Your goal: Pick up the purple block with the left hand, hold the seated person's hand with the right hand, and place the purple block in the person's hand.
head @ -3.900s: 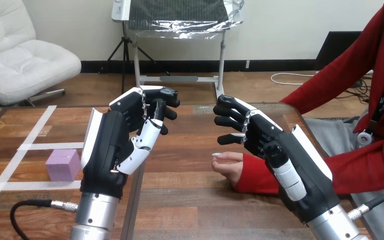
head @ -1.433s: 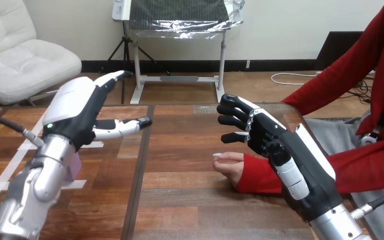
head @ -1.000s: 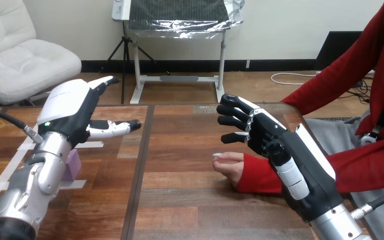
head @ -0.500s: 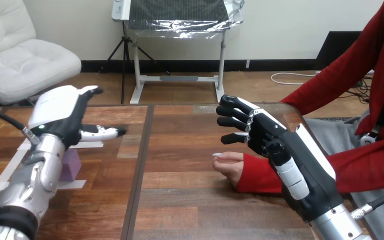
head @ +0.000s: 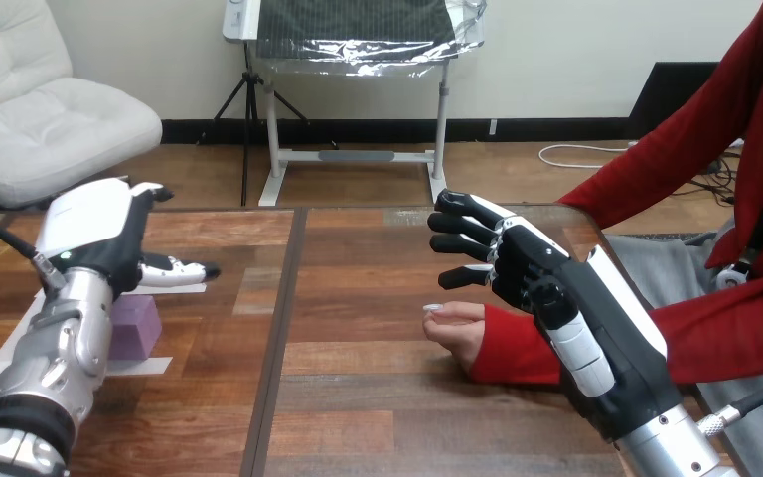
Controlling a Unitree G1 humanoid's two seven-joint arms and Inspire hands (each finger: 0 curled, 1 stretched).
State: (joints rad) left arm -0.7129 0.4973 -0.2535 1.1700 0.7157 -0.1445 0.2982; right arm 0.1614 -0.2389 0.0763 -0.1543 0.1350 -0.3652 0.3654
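Purple block (head: 136,327): flat on the table (head: 358,397) at its left side, between two strips of white tape (head: 145,366). The left forearm covers its left part.
Block shape: cube-like, so no long axis can be told. One face is up and one faces the camera, with edges roughly in line with the table planks.
Left hand (head: 89,231): over the table just beyond the block and above it, not touching it, white back shell up.
Left fingers (head: 151,191): fairly straight, reaching toward the view's right. The thumb sticks out toward the view's right. Nothing is in its grasp.
Right hand (head: 532,278): raised at centre right, its arm coming up from the lower right corner.
Right fingers (head: 457,221): spread and loosely bent, tips pointing toward the view's left. They have hold of nothing.
Person's hand (head: 455,325): resting on the table at the end of a red sleeve, fingers loosely curled, pointing toward the view's left.
Right hand and person's hand: the robot's fingers are above and just beyond it, with a gap between them.
Block and person's hand: well apart, on opposite sides of the table's centre seam.
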